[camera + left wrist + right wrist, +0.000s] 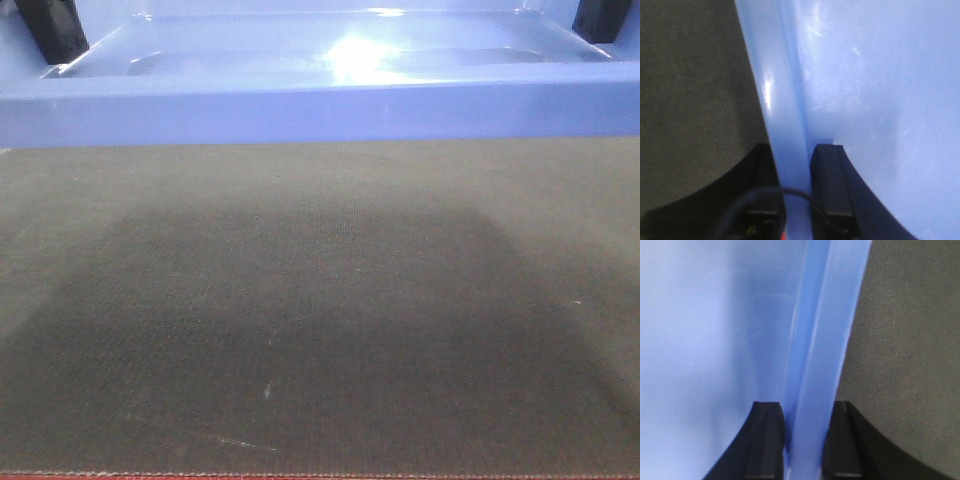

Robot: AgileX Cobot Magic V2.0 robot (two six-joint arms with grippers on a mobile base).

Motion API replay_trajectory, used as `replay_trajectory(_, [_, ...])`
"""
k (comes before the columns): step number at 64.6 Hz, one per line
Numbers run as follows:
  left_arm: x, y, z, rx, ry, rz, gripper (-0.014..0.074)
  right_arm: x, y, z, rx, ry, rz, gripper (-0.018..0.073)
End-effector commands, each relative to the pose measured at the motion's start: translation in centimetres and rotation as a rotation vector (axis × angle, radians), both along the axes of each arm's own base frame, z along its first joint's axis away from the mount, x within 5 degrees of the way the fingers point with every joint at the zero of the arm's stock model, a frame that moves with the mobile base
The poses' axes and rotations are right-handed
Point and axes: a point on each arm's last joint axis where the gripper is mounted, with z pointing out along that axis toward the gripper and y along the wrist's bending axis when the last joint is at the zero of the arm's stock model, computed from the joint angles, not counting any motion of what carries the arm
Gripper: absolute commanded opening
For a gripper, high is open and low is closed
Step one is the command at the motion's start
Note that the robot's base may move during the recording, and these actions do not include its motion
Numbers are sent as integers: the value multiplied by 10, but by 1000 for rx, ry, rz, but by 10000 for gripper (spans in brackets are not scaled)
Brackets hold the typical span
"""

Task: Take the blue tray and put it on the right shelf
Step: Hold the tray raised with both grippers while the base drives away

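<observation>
A: How are the grippers now?
B: The left gripper (792, 162) pinches the left rim of the tray (300, 110), one finger inside, one outside. The right gripper (805, 415) clamps the right rim the same way.
A: And where is the tray?
B: At the far side of the dark table (320, 320), held between both grippers.

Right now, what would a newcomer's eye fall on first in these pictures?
First, the glossy blue tray with its bright glare, spanning the top of the front view. Next, in the wrist views, the left end effector and right end effector each pinch the tray's rim between dark fingers. Below the tray, the dark fabric table fills the rest of the front view.
</observation>
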Motion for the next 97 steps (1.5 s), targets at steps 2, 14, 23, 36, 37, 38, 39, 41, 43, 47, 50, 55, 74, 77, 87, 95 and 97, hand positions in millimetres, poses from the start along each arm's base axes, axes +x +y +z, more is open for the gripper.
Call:
replay_trajectory(2, [-12, 0, 17, -21, -25, -58, -48, -3, -1, 22, 38, -129, 44, 64])
replay_trajectory(14, [-12, 0, 17, -21, -25, -58, -48, -3, -1, 22, 38, -129, 44, 64])
replay_trajectory(23, [-12, 0, 17, -21, -25, -58, -48, -3, -1, 22, 38, -129, 44, 64])
replay_trajectory(36, [-12, 0, 17, -21, -25, -58, -48, -3, -1, 22, 38, -129, 44, 64])
replay_trajectory(37, [-12, 0, 17, -21, -25, -58, -48, -3, -1, 22, 38, -129, 44, 64])
replay_trajectory(38, [-12, 0, 17, -21, -25, -58, -48, -3, -1, 22, 38, -129, 44, 64])
replay_trajectory(39, [-12, 0, 17, -21, -25, -58, -48, -3, -1, 22, 38, -129, 44, 64])
replay_trajectory(41, [-12, 0, 17, -21, -25, -58, -48, -3, -1, 22, 38, -129, 44, 64])
replay_trajectory(43, [-12, -1, 17, -20, -24, -58, -48, -3, -1, 22, 38, -129, 44, 64])
replay_trajectory(47, [-12, -1, 17, -20, -24, -58, -48, -3, -1, 22, 38, -129, 44, 64])
replay_trajectory(50, [-12, -1, 17, -20, -24, -58, -48, -3, -1, 22, 38, -129, 44, 64])
replay_trajectory(55, [-12, -1, 17, -20, -24, -58, -48, -3, -1, 22, 38, -129, 44, 64])
replay_trajectory(74, [-12, -1, 17, -20, -24, -58, -48, -3, -1, 22, 38, -129, 44, 64])
replay_trajectory(77, [-12, -1, 17, -20, -24, -58, -48, -3, -1, 22, 38, -129, 44, 64])
replay_trajectory(87, [-12, -1, 17, -20, -24, -58, -48, -3, -1, 22, 38, -129, 44, 64])
replay_trajectory(95, [-12, -1, 17, -20, -24, -58, -48, -3, -1, 22, 38, -129, 44, 64])
replay_trajectory(97, [-12, -1, 17, -20, -24, -58, -48, -3, -1, 22, 38, -129, 44, 64])
